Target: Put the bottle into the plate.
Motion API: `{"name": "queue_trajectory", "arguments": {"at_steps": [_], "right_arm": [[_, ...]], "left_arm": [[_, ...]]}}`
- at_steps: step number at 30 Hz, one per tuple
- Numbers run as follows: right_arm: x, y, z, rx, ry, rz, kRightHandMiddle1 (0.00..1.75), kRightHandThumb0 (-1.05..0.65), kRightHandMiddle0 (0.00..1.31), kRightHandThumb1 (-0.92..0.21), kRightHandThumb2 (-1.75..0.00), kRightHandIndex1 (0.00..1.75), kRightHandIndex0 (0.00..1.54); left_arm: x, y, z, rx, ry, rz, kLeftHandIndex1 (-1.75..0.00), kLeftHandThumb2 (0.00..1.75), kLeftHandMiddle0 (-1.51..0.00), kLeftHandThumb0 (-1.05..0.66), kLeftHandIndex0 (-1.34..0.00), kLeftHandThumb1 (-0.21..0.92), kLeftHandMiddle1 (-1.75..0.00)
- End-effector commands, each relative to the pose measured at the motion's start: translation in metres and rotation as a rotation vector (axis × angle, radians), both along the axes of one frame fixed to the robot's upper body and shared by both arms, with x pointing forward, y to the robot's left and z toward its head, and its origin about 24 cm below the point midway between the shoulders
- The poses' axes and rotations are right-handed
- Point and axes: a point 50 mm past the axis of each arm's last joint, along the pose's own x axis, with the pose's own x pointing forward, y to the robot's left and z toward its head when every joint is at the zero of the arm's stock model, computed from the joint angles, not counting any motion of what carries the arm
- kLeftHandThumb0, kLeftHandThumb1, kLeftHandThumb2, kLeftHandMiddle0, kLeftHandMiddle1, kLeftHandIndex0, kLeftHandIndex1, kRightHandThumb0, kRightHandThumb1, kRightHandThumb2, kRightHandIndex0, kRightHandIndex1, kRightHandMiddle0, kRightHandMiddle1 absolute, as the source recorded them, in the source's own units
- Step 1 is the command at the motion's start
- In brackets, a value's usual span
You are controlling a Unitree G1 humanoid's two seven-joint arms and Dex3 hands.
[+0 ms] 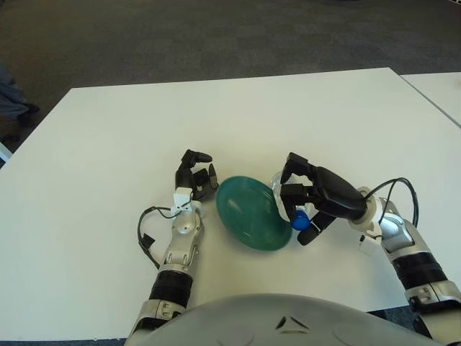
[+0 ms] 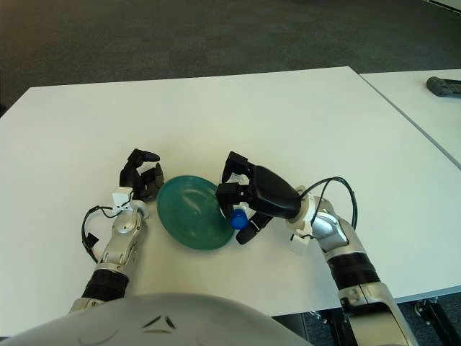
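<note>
Gripping the clear plastic bottle with the blue cap [image 1: 300, 222], your right hand [image 1: 315, 203] sits at the right edge of the dark green round plate [image 1: 250, 212], black fingers [image 1: 292, 192] curled down over the bottle's body. The bottle is in that hand and nowhere else: its cap pokes out on the near side of the palm, and a sliver of clear body shows at the far side, just beside the plate's right rim. That puts its long axis running roughly near-to-far, cap toward you. The plate lies immediately to the left of the bottle, so what the coming move turns on is a short carry leftward over the rim.

Your left hand [image 1: 194, 176] shows just left of the plate, fingers curled and holding nothing. Both hands are close to the plate, but only the right one has the bottle.

Watch what you can't see. Almost all of the bottle's body is buried under the right hand, so you cannot tell whether it already overlaps the rim or still lies on the white table [image 1: 108, 144]. The plate reads as a skewed oval and may be tipped up on one side; whether the hand or bottle is pressing on its rim is not clear from either eye.
</note>
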Motion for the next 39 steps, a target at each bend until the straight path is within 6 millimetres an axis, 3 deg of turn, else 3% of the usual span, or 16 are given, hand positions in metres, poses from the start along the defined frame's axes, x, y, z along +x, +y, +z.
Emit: {"name": "queue_trajectory", "arguments": {"at_steps": [1,26,39], "right_arm": [[0.0054,0.0051,0.0019,0.000,-0.028,0.002,1.75,-0.45,0.92,-0.79,-0.80,1.75,1.24],[0.0042,0.0086,-0.0006,0.028,-0.043,0.017,1.75,-0.44,1.01,-0.65,-0.93,1.75,1.29],[0.0046,0.0112,0.0001,0.033,-0.067,0.043,1.75,-0.45,1.02,-0.65,-0.93,1.75,1.30]], "left_arm": [[-0.0024,-0.0150,-0.0007,-0.067,0.021,0.001,-1.75,1.19,-1.27,-0.45,-0.54,0.41,-1.75],[-0.0040,-0.0155,0.0004,-0.059,0.015,0.000,-1.75,1.18,-1.27,-0.45,-0.53,0.43,-1.75],[-0.0011,-0.0170,0.0003,-0.067,0.017,0.006,-1.75,1.18,-1.27,-0.45,-0.53,0.43,-1.75]]}}
